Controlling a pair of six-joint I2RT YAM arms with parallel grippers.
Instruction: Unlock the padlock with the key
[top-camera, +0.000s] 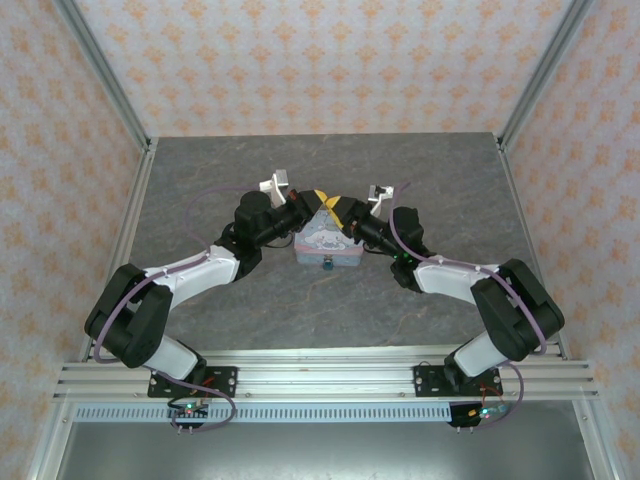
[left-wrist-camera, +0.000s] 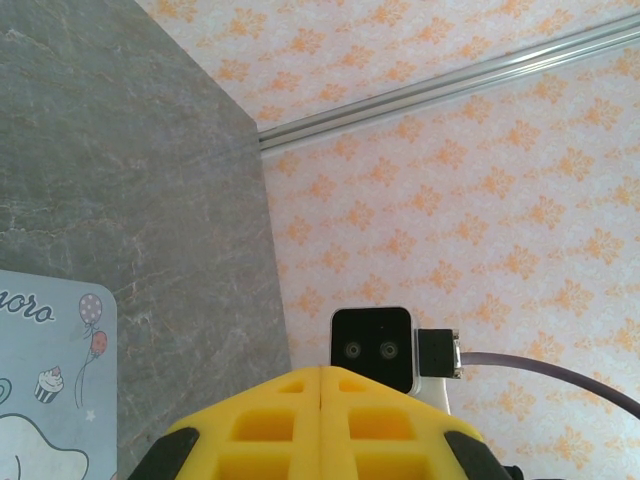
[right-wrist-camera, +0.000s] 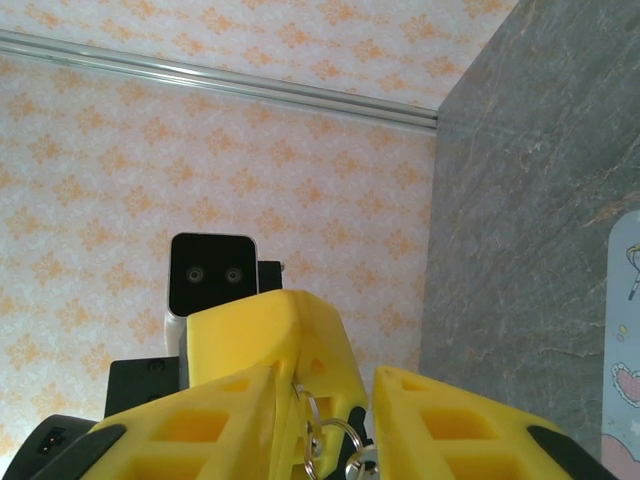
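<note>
The padlock (top-camera: 326, 267), a tiny teal block, sits at the 6 o'clock edge of the pale blue tin (top-camera: 322, 245), which is lettered "noro". At the tin's 12 o'clock, the left gripper (left-wrist-camera: 320, 385) is pressed together. The right gripper (right-wrist-camera: 332, 400) stands apart around metal rings (right-wrist-camera: 326, 437); I cannot tell whether it grips them.

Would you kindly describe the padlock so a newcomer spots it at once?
In the middle of the grey table lies a pale blue cartoon-printed tin. At its near edge sits the padlock: a tiny dark teal block, far smaller and darker than the tin.
</note>
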